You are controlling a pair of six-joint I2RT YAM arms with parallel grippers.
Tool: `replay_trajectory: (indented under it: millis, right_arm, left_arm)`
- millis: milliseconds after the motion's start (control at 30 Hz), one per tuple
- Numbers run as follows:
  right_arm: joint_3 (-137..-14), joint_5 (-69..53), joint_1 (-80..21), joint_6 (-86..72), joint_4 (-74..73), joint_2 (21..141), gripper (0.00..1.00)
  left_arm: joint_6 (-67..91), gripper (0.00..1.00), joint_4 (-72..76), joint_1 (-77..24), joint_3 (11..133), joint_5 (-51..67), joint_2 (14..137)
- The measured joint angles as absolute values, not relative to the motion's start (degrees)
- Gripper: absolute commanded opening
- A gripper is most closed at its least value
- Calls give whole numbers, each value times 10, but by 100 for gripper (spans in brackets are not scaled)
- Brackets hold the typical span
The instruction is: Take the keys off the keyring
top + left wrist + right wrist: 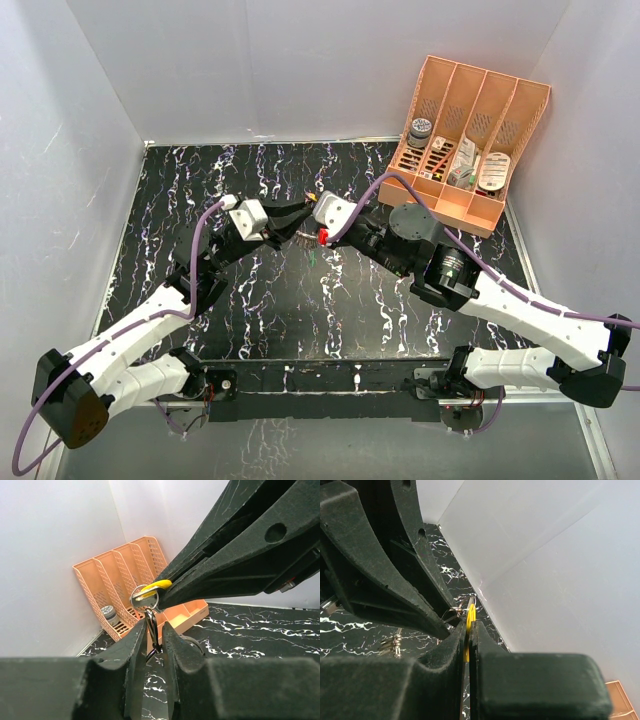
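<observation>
**Yellow plastic pinched, silver wire waiting**

Yellow is what catches the eye. The right claw (161,587) has its two fingers pressed flat together on the plastic head of the yellow key (157,584), held up in the air. Right at its tips, the key's metal end sits in the keyring (134,596), a thin silver hoop hanging just under the grip.

Directly beside that, the left claw (154,625) points across at it, tip to tip. Its fingers stand only narrowly apart, with a dark loop (152,632) that hangs off the ring running down between them. Whether the pads actually bite on it, I cannot tell.

Everything here looks featherlight, so weight is no worry, but slip is. The wire should be stiff, springy and slick, and a hoop that thin will likely swivel in a loose pinch. I would hold it close beside the key, across the wire. The plastic head looks like the better purchase, gripped flat-on as it is now.

Beneath both claws lies the black marbled table (250,320). Well beyond them, in the far corner, stands an orange divided tray (97,582).
</observation>
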State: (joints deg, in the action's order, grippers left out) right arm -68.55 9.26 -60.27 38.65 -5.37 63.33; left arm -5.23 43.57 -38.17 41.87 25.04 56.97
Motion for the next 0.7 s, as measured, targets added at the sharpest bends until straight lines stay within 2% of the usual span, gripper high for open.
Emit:
replay_trajectory:
  millis: [133, 500, 700]
  right_arm:
    - [-686, 93, -603, 386, -55, 634, 0]
    - [-686, 92, -603, 387, -55, 634, 0]
    - [-686, 93, -603, 387, -56, 635, 0]
  left_arm:
    - [-50, 11, 441, -380, 413, 249, 569]
    - [-51, 20, 433, -376, 408, 249, 557]
    - [-51, 20, 430, -376, 406, 253, 555]
